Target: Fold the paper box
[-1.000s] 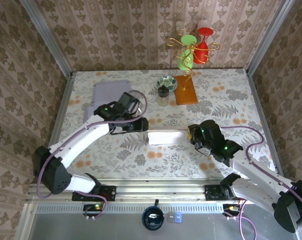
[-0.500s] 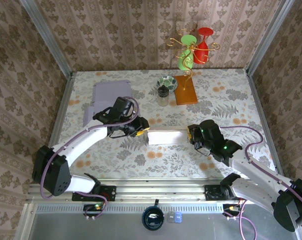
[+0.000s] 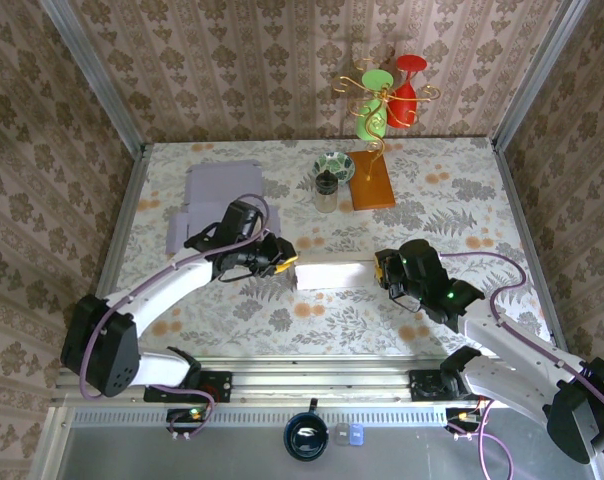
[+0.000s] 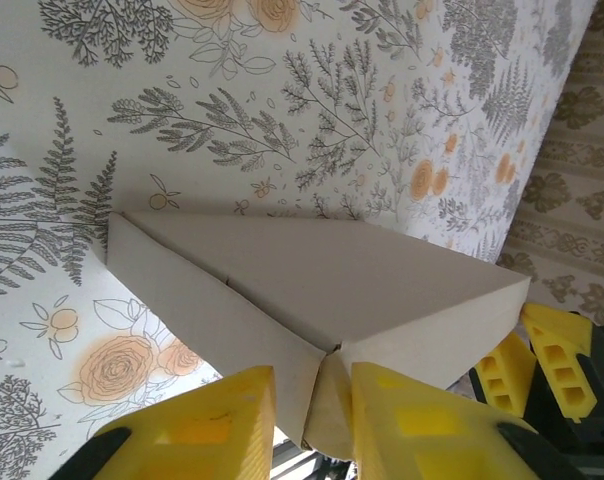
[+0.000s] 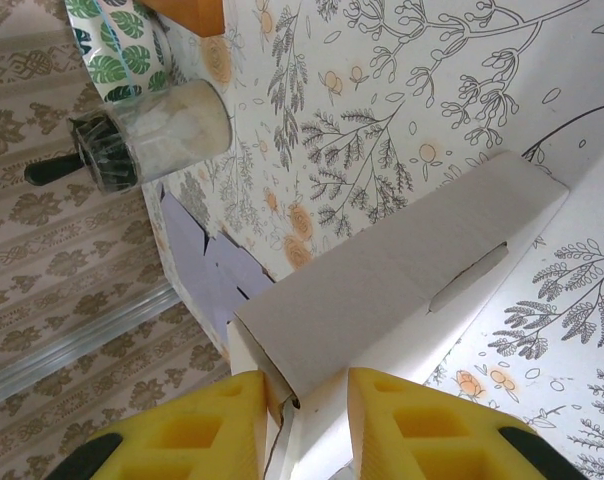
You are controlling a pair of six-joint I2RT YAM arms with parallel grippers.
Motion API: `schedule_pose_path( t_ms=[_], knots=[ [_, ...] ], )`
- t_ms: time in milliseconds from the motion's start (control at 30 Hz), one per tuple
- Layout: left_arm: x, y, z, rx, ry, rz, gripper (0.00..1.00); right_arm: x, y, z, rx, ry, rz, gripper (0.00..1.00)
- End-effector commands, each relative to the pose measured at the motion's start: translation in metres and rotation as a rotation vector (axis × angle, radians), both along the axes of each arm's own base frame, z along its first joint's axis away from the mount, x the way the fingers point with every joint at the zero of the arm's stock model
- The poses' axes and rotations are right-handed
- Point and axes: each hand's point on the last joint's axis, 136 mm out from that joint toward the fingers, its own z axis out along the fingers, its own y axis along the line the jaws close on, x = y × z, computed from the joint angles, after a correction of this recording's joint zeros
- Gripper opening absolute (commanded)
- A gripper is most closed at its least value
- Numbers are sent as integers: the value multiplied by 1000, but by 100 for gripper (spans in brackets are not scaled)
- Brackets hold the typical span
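My left yellow pincer and my right yellow pincer each pinch one end of the long white paper box, which lies mid-way on the flowery table.

The paper box is plain off-white card, matt and smooth, with sharp creases. The pads of the left gripper and of the right gripper are dull yellow moulded plastic with open ribbed cells. The table has a matt floral-printed covering. The flat sheet is matt lilac-grey card. The jar is clear and glossy. The stand is shiny gold wire on a smooth wooden base. The arm shells are glossy white plastic.
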Motion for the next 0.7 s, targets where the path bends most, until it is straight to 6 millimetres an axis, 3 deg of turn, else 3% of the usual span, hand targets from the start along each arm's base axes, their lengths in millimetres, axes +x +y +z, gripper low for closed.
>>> schedule_pose_path(
  t_ms=[0,467,667],
  knots=[
    [-2,5,-6,-12,28,30,26,-22,-16,-43,-93,156,-11,28],
    [-20,9,-27,-24,7,-42,21,-23,-17,-47,-103,183,-15,28],
    [-32,10,-45,-1,-30,-127,18,-24,-17,-51,-111,209,-18,28]
  ],
)
